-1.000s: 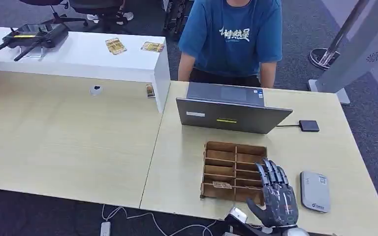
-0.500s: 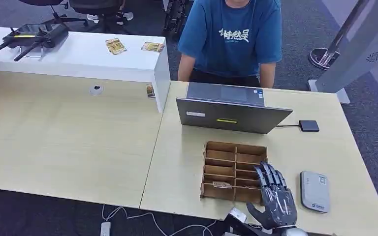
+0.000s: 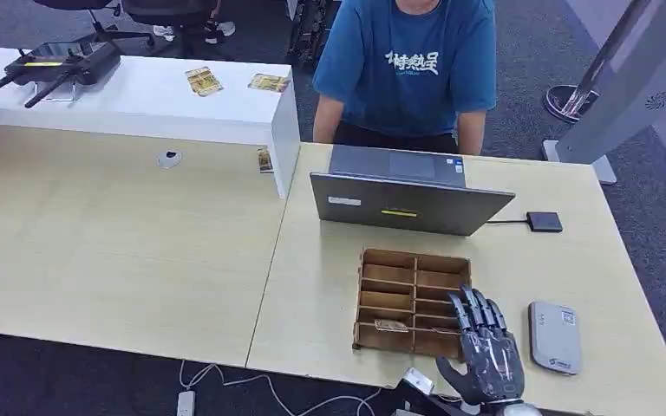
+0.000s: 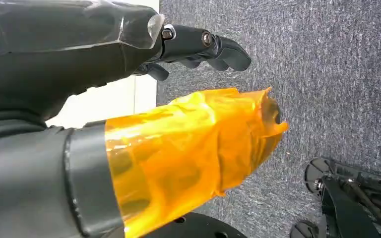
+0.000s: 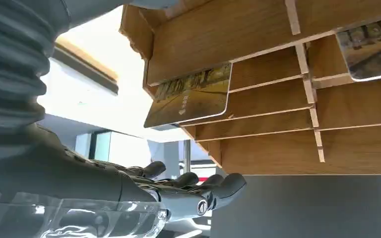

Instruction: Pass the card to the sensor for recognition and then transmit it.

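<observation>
The right robot hand (image 3: 488, 357) hovers at the near edge of the bench (image 3: 329, 286), over the near right corner of the wooden rack (image 3: 413, 303), fingers spread and holding nothing; in the right wrist view the same robot hand (image 5: 178, 191) reaches out beside the rack (image 5: 278, 89) with its fingers apart. The left robot hand (image 4: 198, 47) hangs over grey carpet (image 4: 327, 74), its dark fingers loosely extended and empty, with an orange-wrapped thumb (image 4: 198, 158) beside them. One card (image 3: 390, 326) lies in a near left slot of the rack; from the right wrist a card (image 5: 191, 95) juts out of a slot, and a second card (image 5: 372, 47) sits in another slot. Just right of the rack, a grey sensor (image 3: 555, 337) lies flat on the bench. Beyond the rack stands an open laptop (image 3: 408, 204), with a small dark box (image 3: 544, 222) cabled to it on the right. Behind the laptop, a person in a blue shirt (image 3: 408, 65) leans at the far edge.
</observation>
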Tool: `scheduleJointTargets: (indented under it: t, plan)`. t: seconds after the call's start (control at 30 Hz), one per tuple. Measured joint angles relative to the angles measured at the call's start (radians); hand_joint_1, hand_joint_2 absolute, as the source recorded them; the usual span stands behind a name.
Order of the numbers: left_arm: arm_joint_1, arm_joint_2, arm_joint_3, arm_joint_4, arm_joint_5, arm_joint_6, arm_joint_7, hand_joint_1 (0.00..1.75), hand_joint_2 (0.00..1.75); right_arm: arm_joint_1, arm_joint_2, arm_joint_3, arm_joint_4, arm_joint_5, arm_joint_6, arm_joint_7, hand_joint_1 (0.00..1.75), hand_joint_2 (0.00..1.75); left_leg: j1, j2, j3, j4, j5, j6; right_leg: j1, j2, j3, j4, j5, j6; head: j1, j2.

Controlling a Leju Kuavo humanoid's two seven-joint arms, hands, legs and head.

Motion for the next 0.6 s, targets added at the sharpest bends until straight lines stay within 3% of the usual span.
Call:
scheduleJointTargets:
  t: [0.43, 0.47, 0.5, 0.53, 0.6]
  plan:
    - [0.000, 0.000, 0.000, 0.000, 0.000, 0.000, 0.000, 0.00, 0.00, 0.000, 0.000, 0.005, 0.000, -0.007, 0.002, -0.001, 0.00, 1.75, 0.000, 0.000, 0.000, 0.000, 0.000, 0.000, 0.000, 0.000, 0.000, 0.000, 0.000, 0.000, 0.000, 0.000]
    - [0.000, 0.000, 0.000, 0.000, 0.000, 0.000, 0.000, 0.00, 0.00, 0.000, 0.000, 0.005, 0.000, -0.007, 0.002, -0.001, 0.19, 1.75, 0.000, 0.000, 0.000, 0.000, 0.000, 0.000, 0.000, 0.000, 0.000, 0.000, 0.000, 0.000, 0.000, 0.000]
    - [0.000, 0.000, 0.000, 0.000, 0.000, 0.000, 0.000, 0.00, 0.00, 0.000, 0.000, 0.005, 0.000, -0.007, 0.002, -0.001, 0.87, 1.75, 0.000, 0.000, 0.000, 0.000, 0.000, 0.000, 0.000, 0.000, 0.000, 0.000, 0.000, 0.000, 0.000, 0.000]
    - [0.000, 0.000, 0.000, 0.000, 0.000, 0.000, 0.000, 0.00, 0.00, 0.000, 0.000, 0.005, 0.000, -0.007, 0.002, -0.001, 1.33, 1.75, 0.000, 0.000, 0.000, 0.000, 0.000, 0.000, 0.000, 0.000, 0.000, 0.000, 0.000, 0.000, 0.000, 0.000]
    - [0.000, 0.000, 0.000, 0.000, 0.000, 0.000, 0.000, 0.00, 0.00, 0.000, 0.000, 0.006, 0.000, -0.007, 0.002, -0.001, 1.50, 1.75, 0.000, 0.000, 0.000, 0.000, 0.000, 0.000, 0.000, 0.000, 0.000, 0.000, 0.000, 0.000, 0.000, 0.000]
